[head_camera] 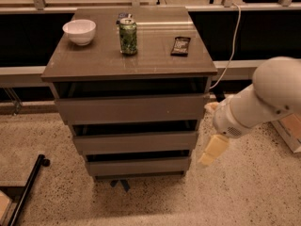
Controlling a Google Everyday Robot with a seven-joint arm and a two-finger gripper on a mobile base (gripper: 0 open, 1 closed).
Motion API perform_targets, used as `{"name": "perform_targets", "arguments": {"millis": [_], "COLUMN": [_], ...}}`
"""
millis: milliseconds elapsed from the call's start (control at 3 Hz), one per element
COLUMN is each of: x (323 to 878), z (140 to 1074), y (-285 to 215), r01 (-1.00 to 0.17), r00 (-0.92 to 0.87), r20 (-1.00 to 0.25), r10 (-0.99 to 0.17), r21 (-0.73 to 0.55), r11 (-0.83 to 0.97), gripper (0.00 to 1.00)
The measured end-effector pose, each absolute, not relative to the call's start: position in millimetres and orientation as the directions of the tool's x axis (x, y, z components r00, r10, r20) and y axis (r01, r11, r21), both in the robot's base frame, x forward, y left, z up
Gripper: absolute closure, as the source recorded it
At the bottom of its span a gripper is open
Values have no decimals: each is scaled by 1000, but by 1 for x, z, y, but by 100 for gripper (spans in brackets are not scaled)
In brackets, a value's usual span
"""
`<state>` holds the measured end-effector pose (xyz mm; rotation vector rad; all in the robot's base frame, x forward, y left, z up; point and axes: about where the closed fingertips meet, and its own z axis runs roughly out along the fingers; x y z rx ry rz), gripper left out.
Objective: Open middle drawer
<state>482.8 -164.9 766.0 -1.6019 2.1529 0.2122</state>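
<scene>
We are mid-approach: our gripper (210, 153) hangs lower right of centre, near the right end of the middle drawer (135, 141), gripping nothing; it is fully open. Next we should hook the front's upper edge and pull.

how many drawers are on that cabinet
3, stacked: the top drawer, the middle drawer under it, the bottom drawer lowest. The gripper hangs just right of the middle drawer.
</scene>
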Motion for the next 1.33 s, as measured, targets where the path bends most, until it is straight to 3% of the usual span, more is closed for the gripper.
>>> {"name": "perform_targets", "arguments": {"millis": [667, 1333], "x": [530, 538], "z": [672, 646], "y": [-142, -143], "r01": [-899, -868], "r00": [-282, -338], "r20": [-631, -613], "r10": [-723, -714], "r21": [-90, -91], "r11": [429, 488], "gripper": [0, 0]}}
